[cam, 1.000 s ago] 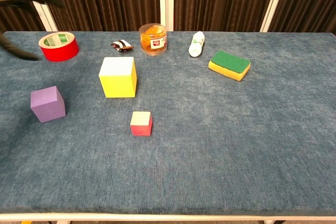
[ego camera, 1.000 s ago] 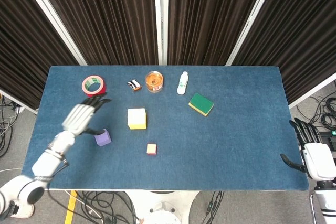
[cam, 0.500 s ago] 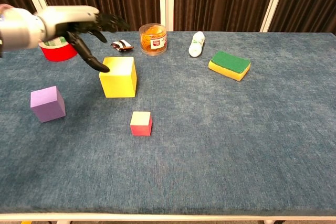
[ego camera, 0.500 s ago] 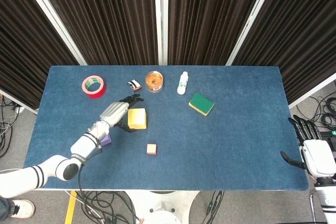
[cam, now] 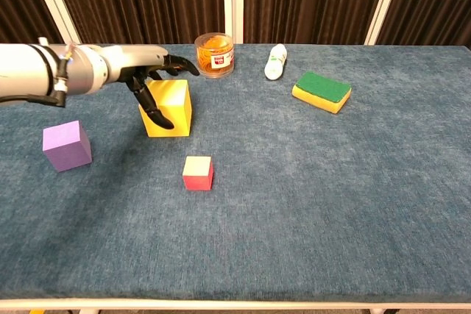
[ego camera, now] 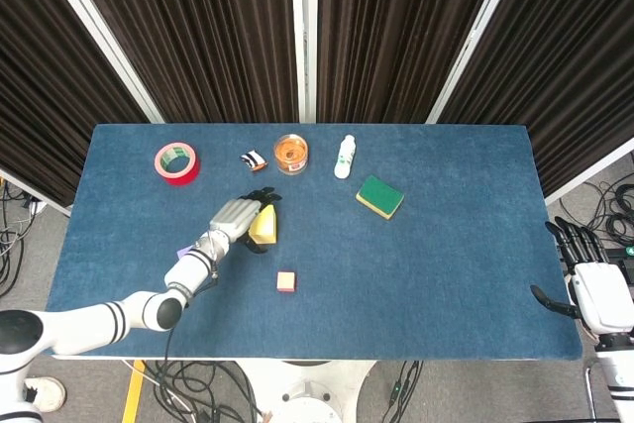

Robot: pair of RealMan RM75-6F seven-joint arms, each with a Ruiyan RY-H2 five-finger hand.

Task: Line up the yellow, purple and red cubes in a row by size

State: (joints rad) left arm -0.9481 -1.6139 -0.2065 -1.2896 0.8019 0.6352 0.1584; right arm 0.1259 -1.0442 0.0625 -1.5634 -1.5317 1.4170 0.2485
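My left hand (cam: 151, 79) hangs over the big yellow cube (cam: 171, 108), fingers reaching along its back side and thumb down its front-left face; I cannot tell whether it presses the cube. In the head view the left hand (ego camera: 238, 217) hides most of the yellow cube (ego camera: 264, 228). The mid-sized purple cube (cam: 66, 145) sits to the left under my forearm, only a sliver (ego camera: 184, 253) showing from above. The small red cube (cam: 197, 173) with a pale top lies in front of the yellow one. My right hand (ego camera: 584, 279) hangs open beyond the table's right edge.
Along the back of the blue table (cam: 331, 204) stand a red tape roll (ego camera: 176, 162), a small black-and-white object (ego camera: 255, 159), an orange jar (cam: 214, 54) and a white bottle (cam: 275, 61). A green-and-yellow sponge (cam: 321, 91) lies at the right.
My left hand has swept right from beside the purple cube and come down over the yellow cube. The cubes and my right hand have stayed put.
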